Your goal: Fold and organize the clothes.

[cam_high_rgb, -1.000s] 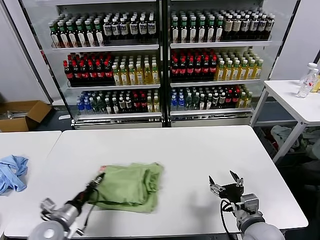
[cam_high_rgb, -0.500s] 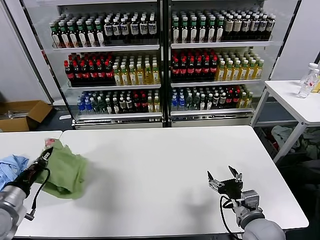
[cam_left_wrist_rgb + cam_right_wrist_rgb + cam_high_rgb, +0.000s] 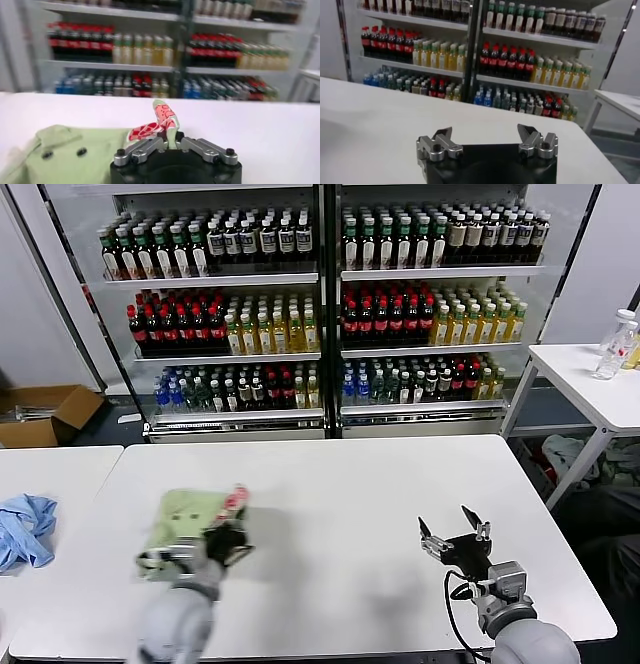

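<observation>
The clothes, one light green polo shirt (image 3: 185,514), lie spread fairly flat on the white table (image 3: 360,484), left of centre. My left gripper (image 3: 230,522) is shut on a fold at the shirt's right edge, where the pink-and-white print (image 3: 236,500) sticks up. In the left wrist view the left gripper (image 3: 170,138) pinches a strip of green fabric, the print (image 3: 150,129) stands just past the fingertips, and the shirt (image 3: 75,150) shows two dark buttons. My right gripper (image 3: 452,532) hovers open over bare table at the front right, and the right gripper (image 3: 484,132) holds nothing.
A light blue garment (image 3: 25,529) lies on the neighbouring table at far left. Shelves of bottles (image 3: 320,314) fill the back. A cardboard box (image 3: 45,414) sits on the floor back left. A side table (image 3: 590,384) with a bottle stands at right.
My left gripper swung the shirt from the table's front centre far out to the left, then back to left of centre. The shirt is now spread fairly flat. The right arm barely moved.
</observation>
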`<state>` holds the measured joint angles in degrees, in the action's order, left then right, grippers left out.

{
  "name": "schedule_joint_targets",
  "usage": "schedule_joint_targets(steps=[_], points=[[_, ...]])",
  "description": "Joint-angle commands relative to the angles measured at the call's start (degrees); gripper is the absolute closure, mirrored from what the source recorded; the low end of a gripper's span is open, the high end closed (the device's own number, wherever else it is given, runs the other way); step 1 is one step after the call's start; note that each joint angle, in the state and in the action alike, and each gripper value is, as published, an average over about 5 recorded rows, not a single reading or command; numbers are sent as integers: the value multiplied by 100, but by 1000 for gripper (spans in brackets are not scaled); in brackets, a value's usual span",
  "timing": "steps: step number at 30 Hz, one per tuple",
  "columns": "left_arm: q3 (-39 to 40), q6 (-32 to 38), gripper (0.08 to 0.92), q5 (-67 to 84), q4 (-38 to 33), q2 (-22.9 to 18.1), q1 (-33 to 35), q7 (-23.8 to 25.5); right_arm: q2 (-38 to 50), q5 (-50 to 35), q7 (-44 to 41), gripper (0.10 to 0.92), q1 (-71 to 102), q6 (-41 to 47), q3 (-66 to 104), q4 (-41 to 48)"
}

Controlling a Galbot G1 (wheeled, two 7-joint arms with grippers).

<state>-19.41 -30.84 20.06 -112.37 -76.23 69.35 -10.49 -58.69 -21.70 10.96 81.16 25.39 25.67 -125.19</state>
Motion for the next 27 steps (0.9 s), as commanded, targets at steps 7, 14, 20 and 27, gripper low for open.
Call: schedule_joint_targets(steps=[7, 14, 20, 27], points=[[2448, 716, 804, -1773, 1811, -1579, -1635, -235, 8, -245, -5, 203, -182, -2, -42, 4], [2052, 991, 605, -627, 503, -946, -970, -264, -142, -944, 143, 203, -1062, 153, -789, 459], [369, 1317, 432, 97, -666, 51, 182, -292, -818, -1875, 813, 203, -2631, 443, -2248, 1564], [-1331, 1706, 236, 645, -1137, 549, 1481, -436, -1820, -2816, 1497, 203, -3597, 699, -3237, 2844]])
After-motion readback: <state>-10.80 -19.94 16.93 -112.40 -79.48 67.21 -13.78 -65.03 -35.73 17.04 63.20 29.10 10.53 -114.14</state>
